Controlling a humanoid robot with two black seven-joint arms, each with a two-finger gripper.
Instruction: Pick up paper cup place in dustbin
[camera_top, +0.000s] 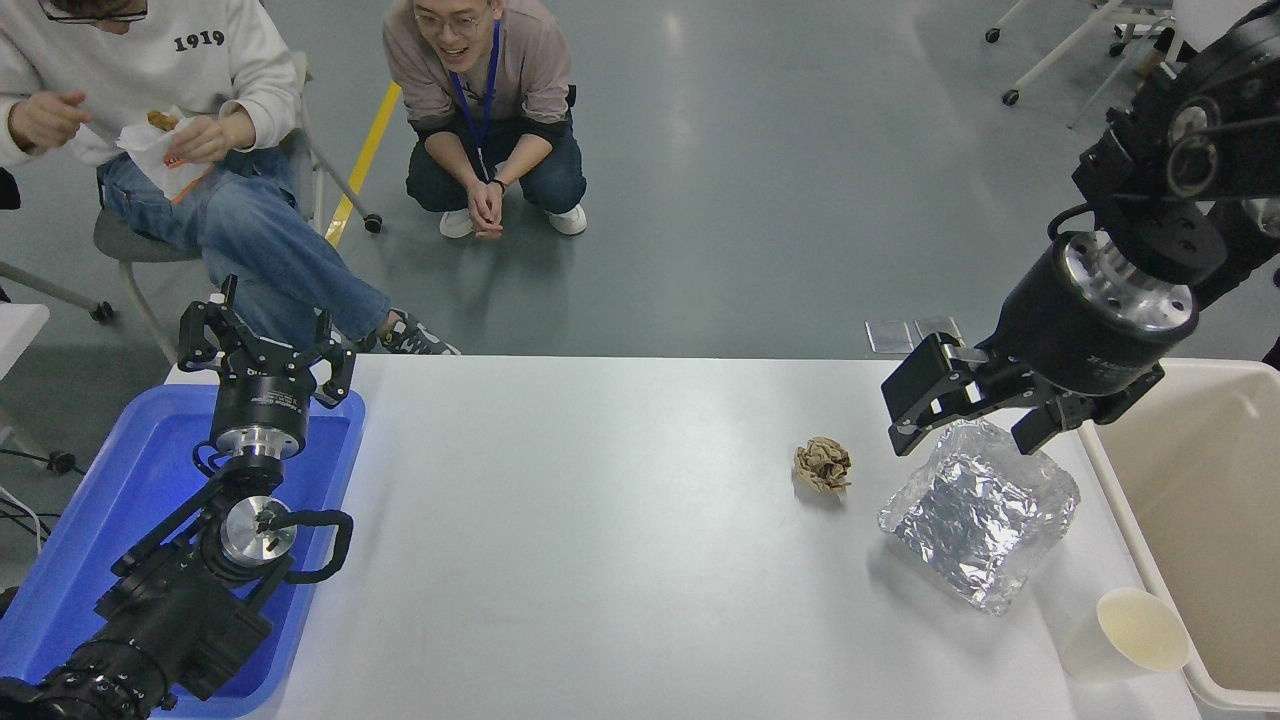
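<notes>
Cup (1128, 631) is seen standing upright on the worktop (600, 540), mouth open upward, just beside the bin's near wall at the near right corner. Not yet gripped.

Right end effector (968, 420) is held above the far edge of the foil tray (980, 525), fingers spread wide, nothing held. It is well apart from the cup. Left end effector (265, 345) is parked over the blue tray (130, 500), fingers open, empty.

A brown paper ball (823, 464) sits left of the foil tray, clear of the likely path.

Handling, as judged: the cup is expected to be very light and thin-walled, easily crushed or tipped over by a sideways nudge. The rolled rim is likely the stiffest part. A grip across the body near the rim, with light closing force, is suggested. Little room is left between cup and bin wall, so the far finger must be placed with care.

Risk: the foil tray may be clipped on the way down.
</notes>
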